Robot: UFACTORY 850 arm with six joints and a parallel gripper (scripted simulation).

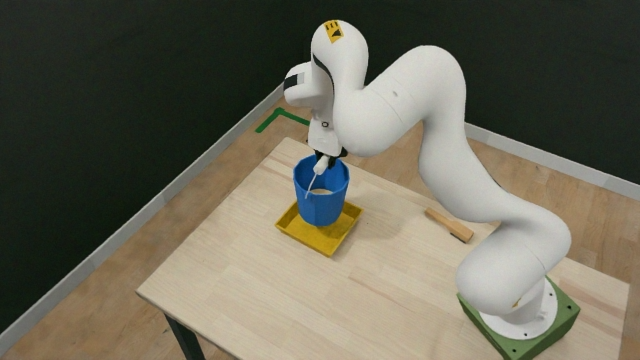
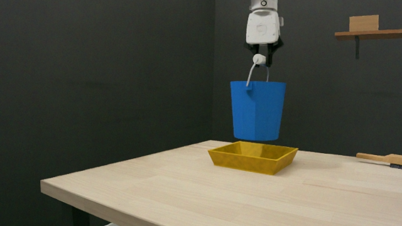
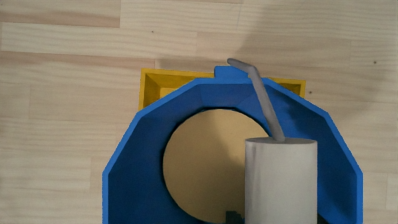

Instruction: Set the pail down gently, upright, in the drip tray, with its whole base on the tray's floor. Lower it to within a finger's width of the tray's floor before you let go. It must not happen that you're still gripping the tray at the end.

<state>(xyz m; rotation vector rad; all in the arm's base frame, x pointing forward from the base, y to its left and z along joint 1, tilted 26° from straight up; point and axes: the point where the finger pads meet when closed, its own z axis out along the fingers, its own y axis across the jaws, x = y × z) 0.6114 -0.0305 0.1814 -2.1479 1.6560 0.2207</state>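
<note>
The blue pail (image 2: 257, 110) hangs upright by its grey wire handle, whose white grip (image 2: 259, 59) is clamped in my gripper (image 2: 263, 58). The gripper is shut on that handle grip. The pail's base hovers just above the rim of the yellow drip tray (image 2: 254, 156), which sits on the table directly below. In the top view the pail (image 1: 320, 190) stands over the tray (image 1: 320, 226). In the wrist view the pail (image 3: 150, 165) covers most of the tray (image 3: 155, 85); only the tray's far edge shows. The handle grip (image 3: 280, 182) fills the lower right.
A wooden-handled brush (image 1: 449, 225) lies on the table to the right of the tray, also seen in the side view (image 2: 378, 157). The arm's green base (image 1: 520, 320) stands at the table's near right corner. A wall shelf with a block (image 2: 364, 26) is behind.
</note>
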